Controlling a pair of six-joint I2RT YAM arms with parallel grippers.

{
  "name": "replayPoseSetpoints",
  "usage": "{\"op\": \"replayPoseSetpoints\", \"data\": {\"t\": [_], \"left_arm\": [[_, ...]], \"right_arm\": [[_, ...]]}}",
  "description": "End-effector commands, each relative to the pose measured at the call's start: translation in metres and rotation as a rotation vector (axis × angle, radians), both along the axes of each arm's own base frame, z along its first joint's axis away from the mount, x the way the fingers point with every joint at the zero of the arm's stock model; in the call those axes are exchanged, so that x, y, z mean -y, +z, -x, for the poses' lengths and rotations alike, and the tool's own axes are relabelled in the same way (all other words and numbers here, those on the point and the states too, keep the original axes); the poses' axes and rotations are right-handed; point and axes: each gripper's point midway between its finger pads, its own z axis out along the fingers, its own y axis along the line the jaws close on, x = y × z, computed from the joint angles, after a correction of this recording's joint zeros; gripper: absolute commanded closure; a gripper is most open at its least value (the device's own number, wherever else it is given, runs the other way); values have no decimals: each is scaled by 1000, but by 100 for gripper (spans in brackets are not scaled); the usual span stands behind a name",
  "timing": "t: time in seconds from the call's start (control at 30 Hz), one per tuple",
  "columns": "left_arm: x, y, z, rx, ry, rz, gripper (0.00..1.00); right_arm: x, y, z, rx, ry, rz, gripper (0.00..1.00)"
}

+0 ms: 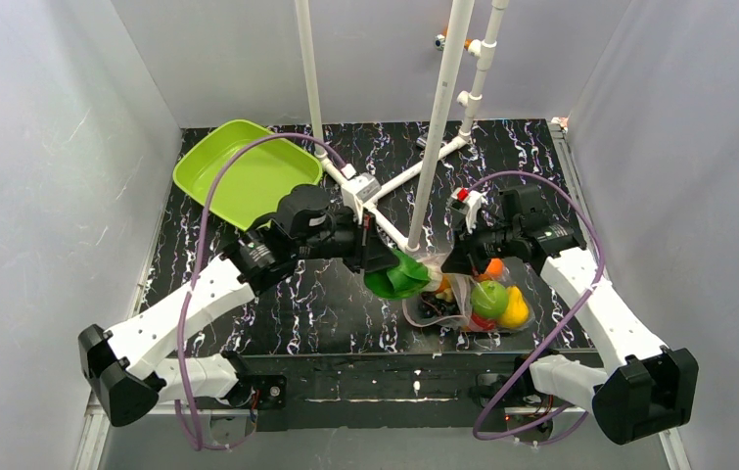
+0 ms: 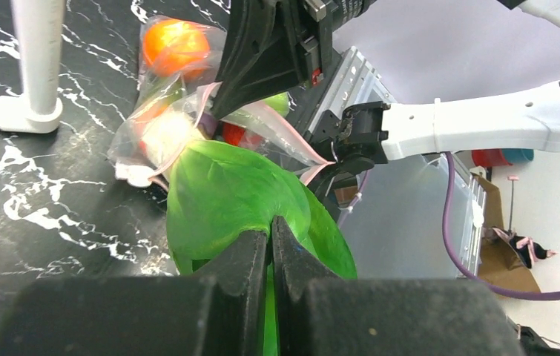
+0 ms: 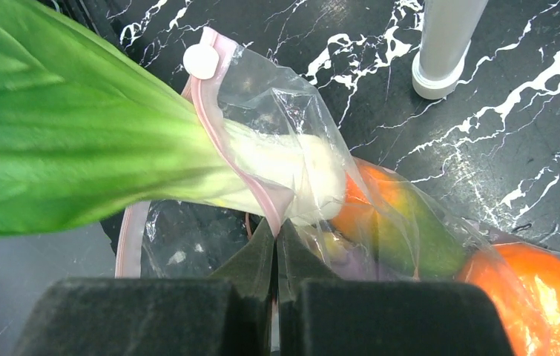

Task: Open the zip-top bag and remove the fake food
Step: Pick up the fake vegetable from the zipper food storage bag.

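The clear zip-top bag (image 1: 463, 299) is at the table's front, right of the middle, its pink zip strip (image 3: 217, 144) parted. My right gripper (image 3: 275, 226) is shut on that strip at the mouth. My left gripper (image 2: 270, 228) is shut on the green leaf of the leafy vegetable (image 2: 225, 196). Its white stem (image 3: 291, 167) still lies inside the mouth while the leaves (image 1: 399, 276) stick out to the left. Inside the bag I see a green apple (image 1: 488, 298), a yellow lemon (image 1: 516, 311) and oranges (image 3: 536, 285).
A lime-green tray (image 1: 238, 171) sits at the back left. White pipe stands (image 1: 438, 117) rise from the table's middle, with a foot (image 3: 440, 78) close behind the bag. The table's front edge (image 1: 385, 354) runs just below the bag.
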Motion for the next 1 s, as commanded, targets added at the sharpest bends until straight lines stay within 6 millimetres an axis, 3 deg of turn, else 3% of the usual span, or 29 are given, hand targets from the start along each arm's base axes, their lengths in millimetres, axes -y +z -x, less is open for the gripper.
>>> {"op": "replayPoseSetpoints", "data": {"t": [0.0,0.2,0.43,0.7,0.97], "left_arm": [[-26,20,5,79,12,8,100],[-42,40,20,143,-34,5,100],[-65,42,23,200,-17,-77,100],[-96,42,5,282,101,-194,100],[-116,56,-13,376,207,-253,100]], "right_arm": [[2,8,-1,38,0,-25,99],[3,10,-1,44,-3,-33,99],[6,17,-1,58,1,-52,99],[15,33,-4,91,-13,-81,99],[18,37,-3,103,-17,-101,99]]}}
